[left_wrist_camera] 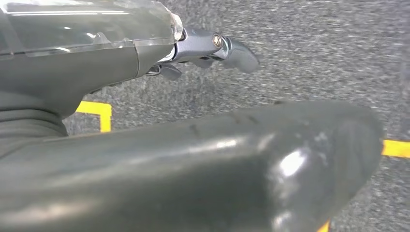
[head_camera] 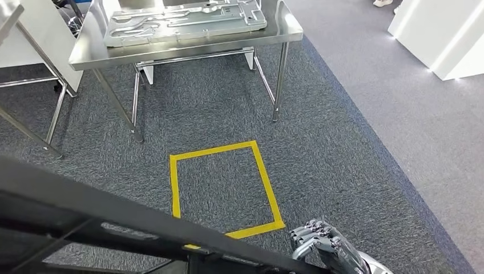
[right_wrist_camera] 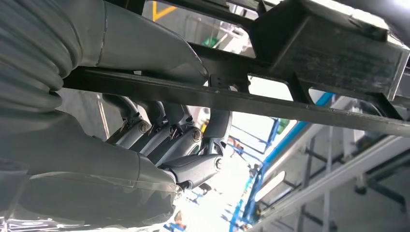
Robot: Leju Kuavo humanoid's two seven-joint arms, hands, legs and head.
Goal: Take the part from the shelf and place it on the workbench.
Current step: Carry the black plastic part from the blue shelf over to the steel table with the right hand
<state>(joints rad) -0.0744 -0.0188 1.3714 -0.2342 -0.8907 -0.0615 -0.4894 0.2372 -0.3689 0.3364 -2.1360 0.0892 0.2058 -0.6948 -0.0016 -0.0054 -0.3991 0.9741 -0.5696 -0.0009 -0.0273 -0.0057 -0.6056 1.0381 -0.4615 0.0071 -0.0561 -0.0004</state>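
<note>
A black metal frame part (head_camera: 114, 211) crosses the lower left of the head view, close under the camera. My right hand (head_camera: 328, 245) is at its right end. In the right wrist view the right hand (right_wrist_camera: 164, 140) has its fingers (right_wrist_camera: 159, 130) curled around a black bar of the frame (right_wrist_camera: 290, 108), with the thumb above. My left hand (left_wrist_camera: 217, 159) hangs over grey carpet with its fingers (left_wrist_camera: 232, 53) apart from the thumb and nothing between them. The steel workbench (head_camera: 171, 54) stands ahead at the top of the head view.
A silver pressed metal panel (head_camera: 182, 23) lies on the workbench. A yellow tape square (head_camera: 174, 188) marks the carpet between me and the bench. Another steel table's legs (head_camera: 34, 114) stand at the left. A white cabinet (head_camera: 445, 34) stands at the far right.
</note>
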